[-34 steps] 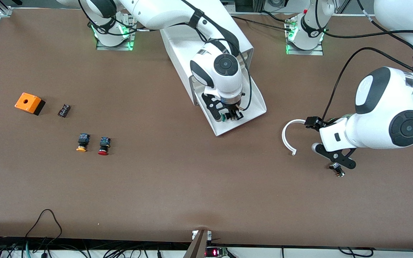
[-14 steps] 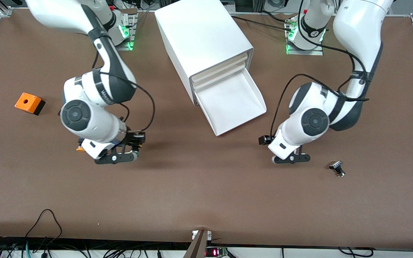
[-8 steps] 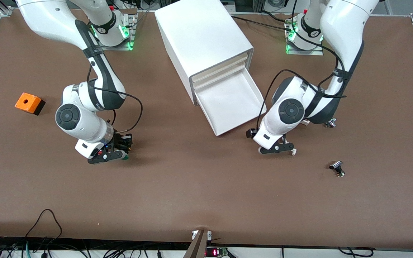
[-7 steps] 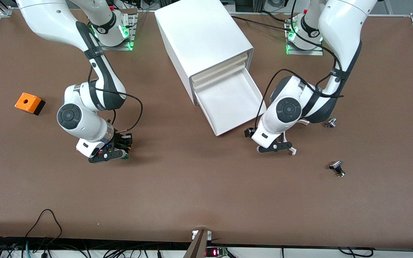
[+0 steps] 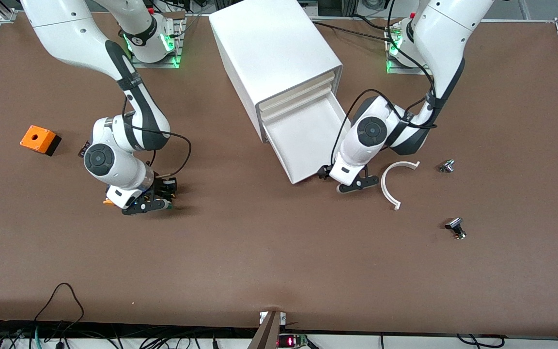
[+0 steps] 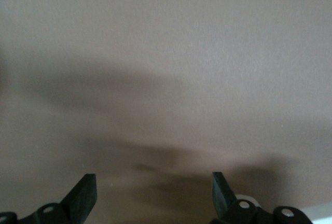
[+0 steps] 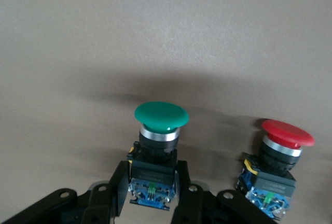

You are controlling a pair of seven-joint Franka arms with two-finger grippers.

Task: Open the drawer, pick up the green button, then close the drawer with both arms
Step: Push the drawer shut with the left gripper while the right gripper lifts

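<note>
The drawer [image 5: 308, 140], lowest in the white cabinet [image 5: 274, 53], stands pulled out and holds nothing. My right gripper [image 5: 146, 203] is low over the table toward the right arm's end. In the right wrist view it [image 7: 151, 175] is shut on the black-blue body of the green-capped button [image 7: 161, 116], right beside the red-capped button [image 7: 287, 133]. The yellow-capped button [image 5: 109, 202] peeks out beside the right hand. My left gripper [image 5: 351, 185] is low over the table at the drawer's front corner. In the left wrist view it [image 6: 153, 182] is open with only bare table between the fingers.
An orange box [image 5: 40, 139] and a small black part [image 5: 84, 147] lie toward the right arm's end. A white curved piece [image 5: 388, 196] lies beside the left gripper. Two small metal parts [image 5: 446, 166] [image 5: 456, 228] lie toward the left arm's end.
The right gripper carried the green button from the drawer to the red and yellow buttons. The left gripper moved across the table to the drawer's front corner, uncovering the white curved piece.
</note>
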